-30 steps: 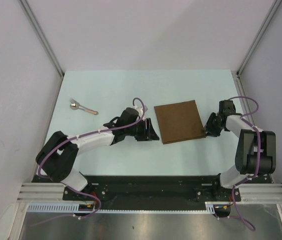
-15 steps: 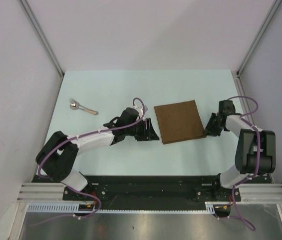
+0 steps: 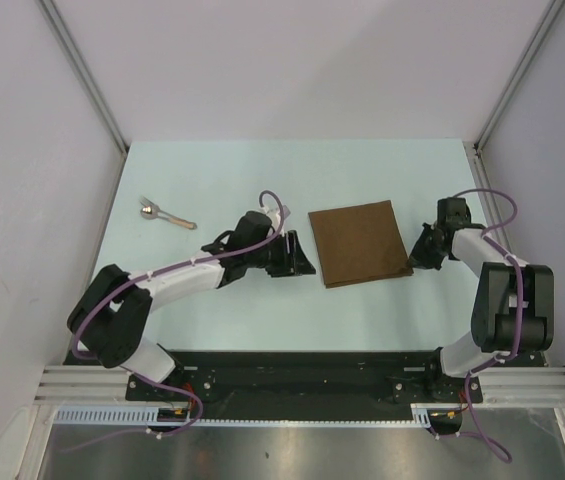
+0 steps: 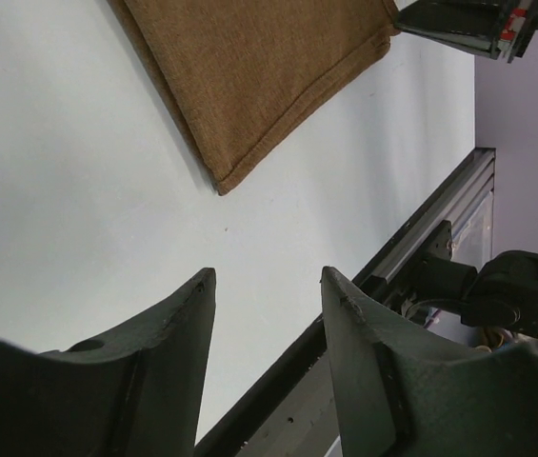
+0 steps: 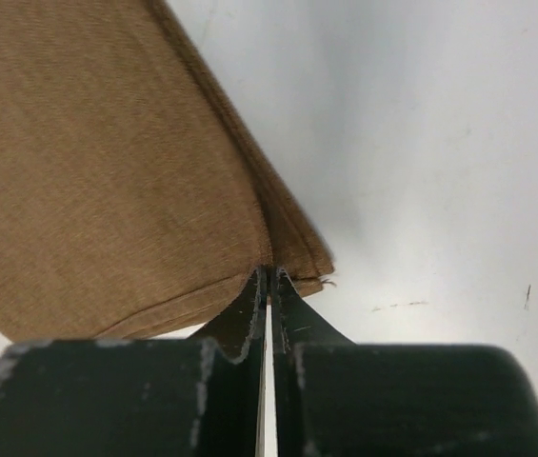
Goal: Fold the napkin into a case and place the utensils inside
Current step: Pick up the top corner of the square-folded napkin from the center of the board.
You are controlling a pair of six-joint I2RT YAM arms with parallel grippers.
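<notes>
At the near right corner of the flat napkin (image 3: 360,243), my right gripper (image 5: 267,278) is pinched shut on the cloth. My left gripper (image 4: 267,281) hangs half open and empty just left of it; utensils (image 3: 162,213) lie far left. Best lift low and fold evenly, keeping edges square.

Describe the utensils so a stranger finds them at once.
On the pale table, look to its left side, well left of the brown napkin. The utensils lie there alone: small, thin, silver-headed with a tan handle end, the only shiny things.
</notes>
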